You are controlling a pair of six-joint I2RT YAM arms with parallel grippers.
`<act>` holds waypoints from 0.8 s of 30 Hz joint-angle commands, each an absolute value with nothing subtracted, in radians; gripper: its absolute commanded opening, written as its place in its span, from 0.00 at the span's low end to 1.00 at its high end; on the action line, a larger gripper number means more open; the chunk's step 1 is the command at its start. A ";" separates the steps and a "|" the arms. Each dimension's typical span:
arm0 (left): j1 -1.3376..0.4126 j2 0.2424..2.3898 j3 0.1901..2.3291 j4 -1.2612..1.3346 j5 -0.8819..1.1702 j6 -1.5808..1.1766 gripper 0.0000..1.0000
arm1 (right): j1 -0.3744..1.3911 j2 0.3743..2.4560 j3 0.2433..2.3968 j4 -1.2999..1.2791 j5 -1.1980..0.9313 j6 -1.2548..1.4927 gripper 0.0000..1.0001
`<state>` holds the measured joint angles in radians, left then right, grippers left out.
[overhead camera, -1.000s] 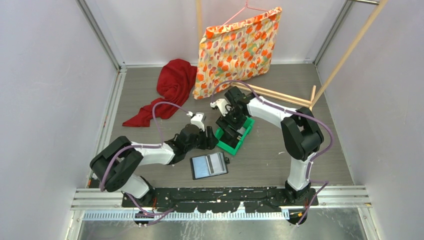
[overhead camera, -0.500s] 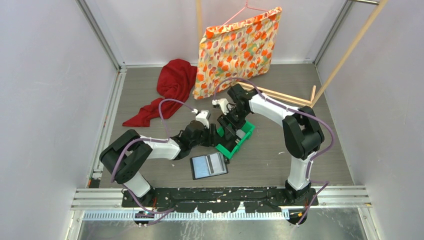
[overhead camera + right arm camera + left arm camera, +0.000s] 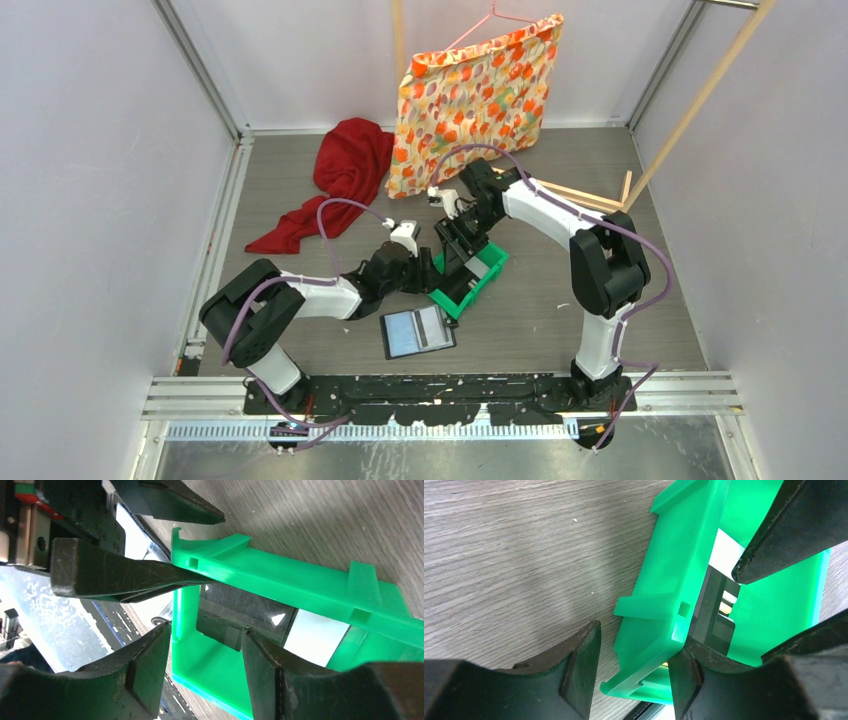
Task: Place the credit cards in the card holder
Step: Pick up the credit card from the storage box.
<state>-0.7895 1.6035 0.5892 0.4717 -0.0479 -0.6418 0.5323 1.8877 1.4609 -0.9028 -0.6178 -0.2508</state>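
The black card holder [image 3: 418,331] lies open on the table, its greyish-blue pages up. The credit cards are inside the green tray [image 3: 488,272]: a dark card [image 3: 235,611] and a white card [image 3: 314,636] in the right wrist view, and a white card [image 3: 726,546] and a dark card [image 3: 713,611] with a yellow edge behind it in the left wrist view. My left gripper [image 3: 634,656] is open and straddles the tray's [image 3: 674,565] near corner wall. My right gripper [image 3: 205,656] is open, both fingers raised above the tray.
A red cloth [image 3: 345,165] lies at the back left. A flowered cloth bag [image 3: 475,90] hangs at the back centre. A wooden frame [image 3: 575,190] runs along the back right. Both grippers [image 3: 425,270] [image 3: 457,252] crowd the tray's left end.
My left arm has reached forward and its gripper has closed in on the tray's corner. My right gripper has shifted slightly back over the tray. The card holder has not moved.
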 commanded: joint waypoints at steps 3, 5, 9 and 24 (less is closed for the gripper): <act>-0.784 1.560 0.582 0.520 -0.092 -0.654 0.52 | 0.527 1.867 1.461 -0.845 -0.434 -0.188 0.65; -0.784 1.528 0.577 0.519 -0.092 -0.655 0.55 | 0.522 1.890 1.468 -0.840 -0.387 -0.197 0.68; -0.784 1.446 0.578 0.477 -0.114 -0.647 0.59 | 0.517 1.951 1.474 -0.836 -0.397 -0.203 0.68; -0.782 1.205 0.460 0.226 -0.076 -0.841 0.41 | 0.517 1.986 1.455 -0.853 -0.465 -0.206 0.64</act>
<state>-0.7883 1.1912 0.4698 0.2573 -0.1101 -0.7849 0.5190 1.9755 1.4567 -0.8528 -0.4446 -0.2035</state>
